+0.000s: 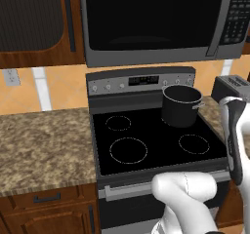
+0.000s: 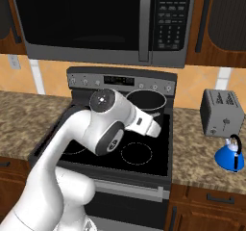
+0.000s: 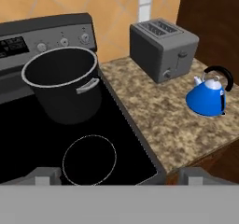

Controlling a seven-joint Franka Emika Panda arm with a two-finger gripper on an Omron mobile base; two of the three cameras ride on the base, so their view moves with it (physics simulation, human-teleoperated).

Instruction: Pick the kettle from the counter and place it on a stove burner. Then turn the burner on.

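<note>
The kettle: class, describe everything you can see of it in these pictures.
The small bright-blue cone-shaped kettle has a glossy body, a pale cap, a short spout and a thin black arched handle. It stands upright on the speckled brown granite counter, near its front edge, right of the black cooktop and in front of the grey toaster. Nothing else touches it.

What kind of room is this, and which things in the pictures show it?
It appears to be a home kitchen, rendered in simulation. A black glass cooktop with a dark pot sits under a built-in microwave, and a toaster and blue kettle stand on the granite counter.
</note>
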